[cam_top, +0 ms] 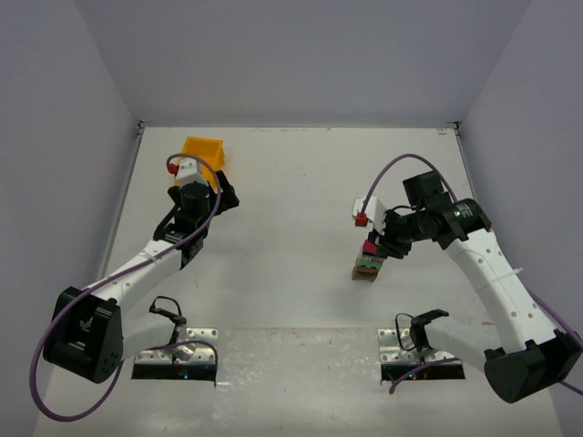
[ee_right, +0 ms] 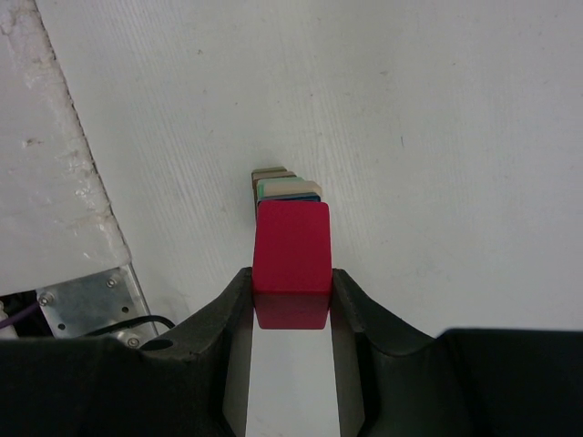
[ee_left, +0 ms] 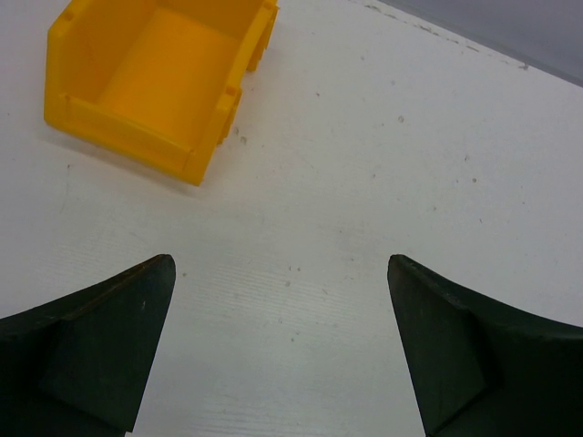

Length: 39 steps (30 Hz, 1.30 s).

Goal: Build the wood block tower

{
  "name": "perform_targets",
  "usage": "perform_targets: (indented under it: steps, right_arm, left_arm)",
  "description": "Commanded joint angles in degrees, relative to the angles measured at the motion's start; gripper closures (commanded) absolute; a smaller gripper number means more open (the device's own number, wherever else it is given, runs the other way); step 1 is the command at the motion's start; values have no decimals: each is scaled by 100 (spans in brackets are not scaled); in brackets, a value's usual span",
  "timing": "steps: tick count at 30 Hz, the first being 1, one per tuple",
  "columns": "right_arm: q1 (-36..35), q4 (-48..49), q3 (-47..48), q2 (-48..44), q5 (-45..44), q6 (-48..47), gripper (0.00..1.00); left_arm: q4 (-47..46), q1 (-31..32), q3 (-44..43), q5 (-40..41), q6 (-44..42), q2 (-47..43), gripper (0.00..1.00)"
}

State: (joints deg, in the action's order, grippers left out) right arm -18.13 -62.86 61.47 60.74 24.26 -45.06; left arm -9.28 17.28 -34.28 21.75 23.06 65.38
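**Left.** The left arm (cam_top: pixel 146 259) reaches toward the far-left corner of the white bench (ee_left: pixel 410 137). Its jaws stand wide apart with nothing between them, over bare surface just short of the yellow-orange plastic bin (ee_left: pixel 127 137). It is well apart from the work, so leave it parked.

**Right of centre.** The tower (cam_top: pixel 368 264), a short stack of small painted wood blocks, stands on the bench. It is olive-brown at the bottom, with green and red above.

**Right.** The right arm (cam_top: pixel 492 264) comes in from the right side. Its jaws are clamped on the magenta-red wooden piece (ee_right: pixel 291 241) by two opposite sides, directly over the stack.

**The step, as I judge it:** you are seating the top piece.
- Square its edges with the cream and green blocks (ee_right: pixel 287 187) that peek out beyond it.
- Lower it straight down until it bears on the stack.
- Part the jaws slowly and evenly so neither side drags the piece.
- Lift out vertically, because a sideways exit would likely topple the stack.

**Hard to make out:**
- From the right wrist view you cannot tell whether the piece rests on the stack or hangs just above it.
- The shape of the piece does not fully read, since only two flat faces show.
- In the top view the jaws cover the tower's top.
- The lower blocks are mostly hidden behind the held piece.
- The bin's far end is cut off by the edge of the left wrist view.
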Motion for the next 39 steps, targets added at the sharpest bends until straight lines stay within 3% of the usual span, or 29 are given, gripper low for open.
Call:
perform_targets:
  steps: [1, 39]
  right_arm:
    - [38, 256, -65, -1, 131, -153, 88]
    - [90, 424, -258, 31, -47, -269, 79]
  left_arm:
    - [-338, 22, -131, -83, -74, 38, 0]
    - [-282, 223, -275, -10, -284, 219, 0]
